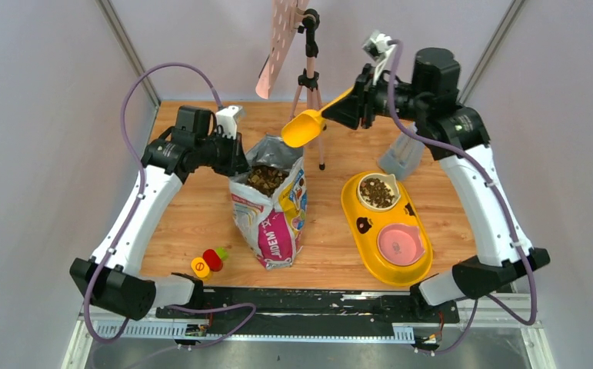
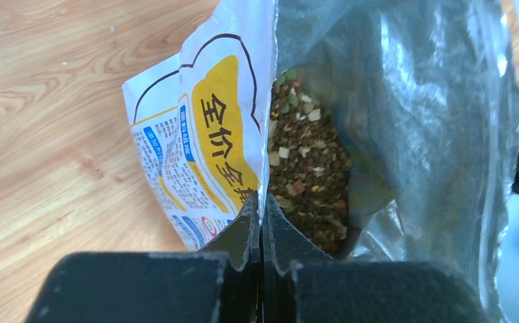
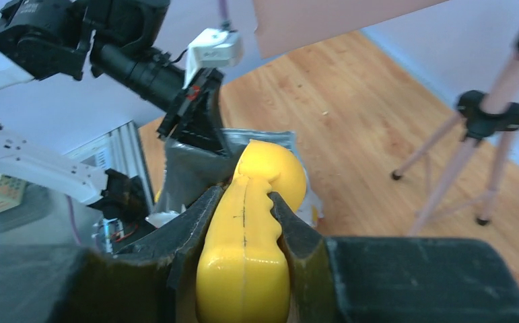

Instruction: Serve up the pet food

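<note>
**Scoop held aloft beside the open bag**

Dark-brown kibble pet food (image 1: 266,178) fills the open white-pink printed bag (image 1: 271,223) mid-desk. More lies in the far bowl of the yellow plastic double feeder (image 1: 352,206) toward the right edge. The left gripper (image 2: 262,225) is pinched tight on the bag's rim. The right gripper (image 3: 243,215) clamps the handle of the yellow plastic scoop (image 1: 304,129), held in the air just beyond the bag

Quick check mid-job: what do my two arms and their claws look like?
Both match. The left arm and right arm have white links between black joint housings, each trailed by a looping purple cable. A white camera block sits at each wrist. The left claw and right claw are matt black, each with two tapered fingers.
</note>
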Robot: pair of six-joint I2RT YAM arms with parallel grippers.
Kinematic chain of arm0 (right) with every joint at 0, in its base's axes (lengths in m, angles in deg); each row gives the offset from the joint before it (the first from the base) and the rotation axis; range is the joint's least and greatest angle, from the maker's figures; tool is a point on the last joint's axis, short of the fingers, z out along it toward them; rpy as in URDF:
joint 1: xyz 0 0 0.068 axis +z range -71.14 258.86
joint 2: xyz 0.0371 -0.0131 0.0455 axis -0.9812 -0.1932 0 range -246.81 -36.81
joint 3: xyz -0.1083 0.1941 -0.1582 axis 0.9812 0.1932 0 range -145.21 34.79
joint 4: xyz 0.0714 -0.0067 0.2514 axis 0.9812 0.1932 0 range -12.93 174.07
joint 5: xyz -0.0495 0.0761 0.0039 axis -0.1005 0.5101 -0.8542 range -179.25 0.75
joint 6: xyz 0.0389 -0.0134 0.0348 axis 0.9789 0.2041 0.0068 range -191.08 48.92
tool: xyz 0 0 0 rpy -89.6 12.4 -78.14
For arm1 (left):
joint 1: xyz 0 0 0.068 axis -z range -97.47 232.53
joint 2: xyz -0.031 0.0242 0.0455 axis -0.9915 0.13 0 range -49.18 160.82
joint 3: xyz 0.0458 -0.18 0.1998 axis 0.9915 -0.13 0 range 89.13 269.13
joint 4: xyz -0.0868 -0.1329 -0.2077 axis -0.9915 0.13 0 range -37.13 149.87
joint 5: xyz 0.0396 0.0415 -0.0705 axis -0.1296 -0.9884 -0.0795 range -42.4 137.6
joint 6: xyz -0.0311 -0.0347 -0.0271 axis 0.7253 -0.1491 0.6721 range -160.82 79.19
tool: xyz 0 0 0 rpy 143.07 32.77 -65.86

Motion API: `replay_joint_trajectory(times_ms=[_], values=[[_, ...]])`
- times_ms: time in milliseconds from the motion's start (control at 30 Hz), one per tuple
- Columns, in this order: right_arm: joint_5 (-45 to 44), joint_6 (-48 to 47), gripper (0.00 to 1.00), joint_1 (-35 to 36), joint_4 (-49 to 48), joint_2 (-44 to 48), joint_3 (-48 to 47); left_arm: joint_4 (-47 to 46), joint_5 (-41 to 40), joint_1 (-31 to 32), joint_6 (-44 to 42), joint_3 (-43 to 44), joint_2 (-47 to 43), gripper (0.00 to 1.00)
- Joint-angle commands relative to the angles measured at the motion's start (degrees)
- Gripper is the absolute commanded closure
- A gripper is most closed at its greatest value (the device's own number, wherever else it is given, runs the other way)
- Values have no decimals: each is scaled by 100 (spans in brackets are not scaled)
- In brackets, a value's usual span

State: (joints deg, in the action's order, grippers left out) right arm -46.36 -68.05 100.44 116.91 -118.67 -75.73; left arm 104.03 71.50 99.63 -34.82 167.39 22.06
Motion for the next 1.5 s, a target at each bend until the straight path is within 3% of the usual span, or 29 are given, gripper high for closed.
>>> replay_joint_trajectory(times_ms=[0, 167, 333, 600, 900, 1300, 1467], values=[[-28, 414, 100, 472, -156, -413, -322, -1098, 768, 15, 1207, 1006, 273, 100], [-976, 353, 100, 948, 256, -867, -384, -1089, 757, 13, 1187, 1421, 495, 100], [-2291, 232, 100, 1416, 539, -1138, -312, -1656, 1341, 21, 1619, 861, 297, 100], [-3216, 486, 100, 1831, 1006, -1663, -538, -2465, 2197, 21, 2167, 600, 273, 100], [-3364, 58, 100, 2008, 1079, -2006, -549, -2434, 2087, 21, 2090, 527, 179, 100], [-3321, -882, 100, 2346, 386, -1754, 1143, -2400, 1977, 21, 1983, 550, 252, 100], [-2703, -828, 100, 2377, 432, -1677, 1471, -2332, 1937, 21, 1869, 527, 259, 100]])
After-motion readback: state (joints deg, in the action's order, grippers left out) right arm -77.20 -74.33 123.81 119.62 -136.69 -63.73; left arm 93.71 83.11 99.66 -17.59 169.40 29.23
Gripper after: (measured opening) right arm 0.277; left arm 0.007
